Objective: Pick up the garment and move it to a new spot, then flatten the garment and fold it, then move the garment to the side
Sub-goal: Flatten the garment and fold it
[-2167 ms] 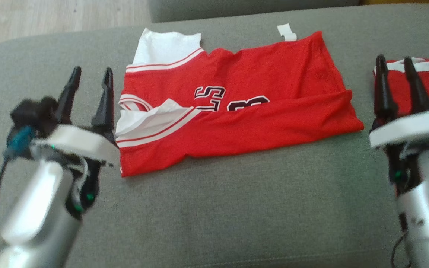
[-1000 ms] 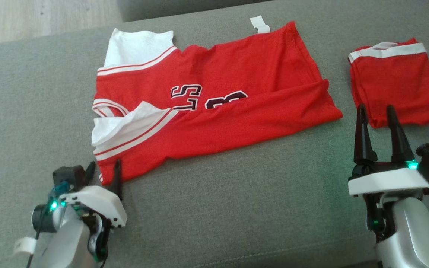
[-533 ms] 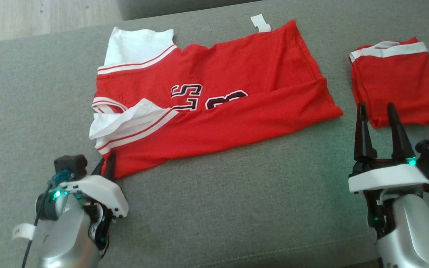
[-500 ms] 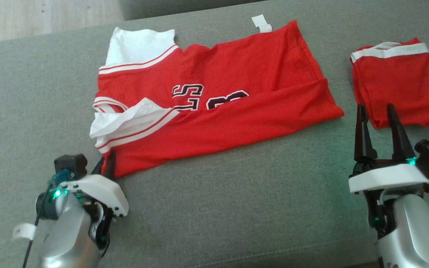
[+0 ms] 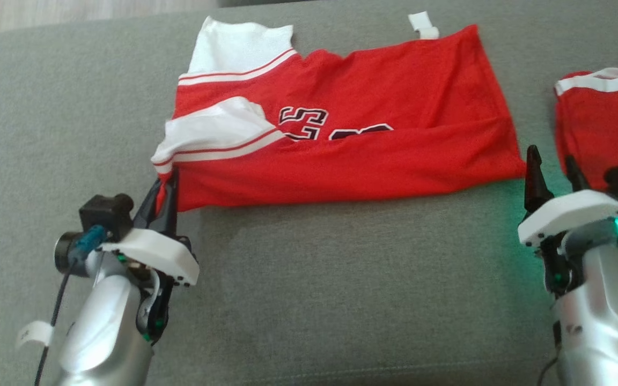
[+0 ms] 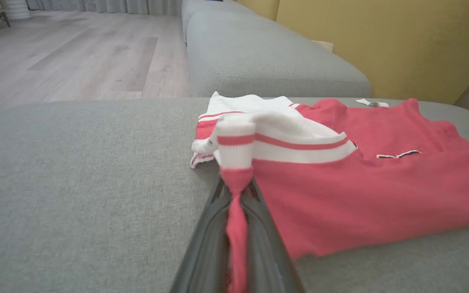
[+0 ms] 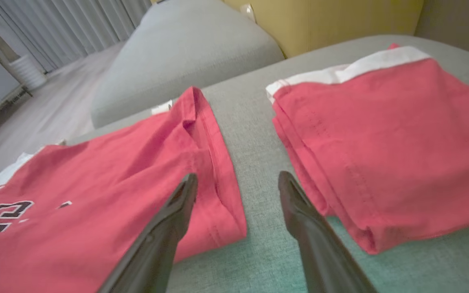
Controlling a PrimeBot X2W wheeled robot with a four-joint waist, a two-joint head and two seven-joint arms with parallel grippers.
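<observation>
Two grippers noted. Left gripper (image 5: 165, 187) fingers clamped on the garment (image 5: 373, 107) at its near-left corner. Garment lies on grey cushion (image 5: 341, 300), long axis nine to three o'clock. Right gripper (image 5: 551, 161) fingers apart; free near-right corner just beside, at its nine o'clock.

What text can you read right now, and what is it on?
"S": on the red jersey, black with a white outline, sideways in the head view; the letter beside it is unclear.
Figure beneath it: half covered by the fold, unreadable.
White tag at the jersey's far edge: too blurred to read.
</observation>
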